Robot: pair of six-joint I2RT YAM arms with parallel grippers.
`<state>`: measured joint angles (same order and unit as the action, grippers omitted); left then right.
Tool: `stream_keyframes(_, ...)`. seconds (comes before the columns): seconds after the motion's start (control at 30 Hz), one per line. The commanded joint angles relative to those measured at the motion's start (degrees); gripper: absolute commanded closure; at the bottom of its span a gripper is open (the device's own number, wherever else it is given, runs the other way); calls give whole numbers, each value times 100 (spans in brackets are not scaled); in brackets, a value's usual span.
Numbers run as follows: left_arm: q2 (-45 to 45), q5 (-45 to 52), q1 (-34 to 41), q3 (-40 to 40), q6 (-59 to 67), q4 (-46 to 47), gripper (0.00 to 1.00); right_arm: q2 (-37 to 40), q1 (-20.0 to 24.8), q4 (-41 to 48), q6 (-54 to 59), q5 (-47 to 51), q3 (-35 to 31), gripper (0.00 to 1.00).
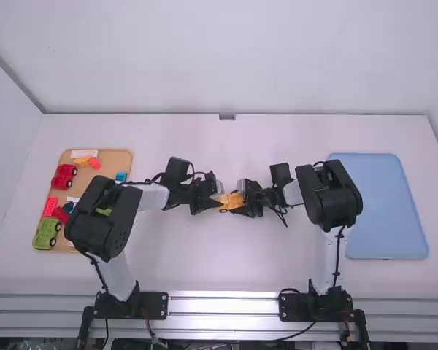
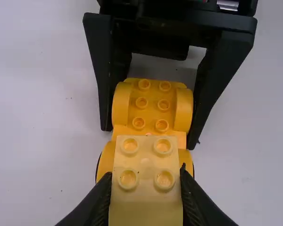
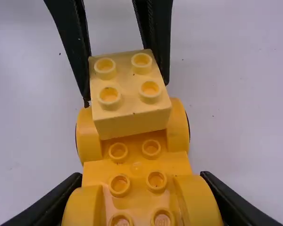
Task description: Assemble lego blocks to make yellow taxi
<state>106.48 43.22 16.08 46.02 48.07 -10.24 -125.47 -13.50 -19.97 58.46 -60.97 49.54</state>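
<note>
Left gripper (image 2: 145,173): clenched on the pale yellow plastic block with four round studs (image 3: 132,123).
Right gripper (image 3: 141,175): grasping the orange-yellow wheeled car base (image 3: 135,165) by its sides.
Block's place: over one end of the base, turned slightly askew to it; whether its underside is seated cannot be told.
Base's place: mid-desk, between the two arms, above or on the white desk (image 1: 241,138).
Done: base and block brought together, with no block seen fixed on the base's bare studs.
Left to do: probably square the block, press it home, let go, then add any further taxi parts.
Spare parts: a yellow-orange piece (image 1: 82,160) lies in the tan tray (image 1: 115,163), perhaps for the taxi.
Progress: seemingly an early-to-middle stage.
</note>
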Motion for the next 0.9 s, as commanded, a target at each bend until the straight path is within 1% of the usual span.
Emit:
stream_keyframes(0.0, -133, 35, -33, -33, 286, 107, 98, -151, 33, 92, -166, 378, 31, 52)
stream_keyframes(0.2, -46, 92, -31, -22, 284, 26, 96, -151, 33, 114, -144, 376, 24, 49)
stream_keyframes(0.33, -39, 365, -33, -33, 647, 96, 95, -151, -50, 111, -118, 315, 20, 49)
stream_keyframes(0.57, -39, 367, -33, -33, 643, 81, 95, -151, -205, 85, -103, 407, 31, 49)
stream_keyframes(0.87, -39, 227, -33, -33, 640, 199, 93, -151, -190, 87, -101, 400, 31, 49)
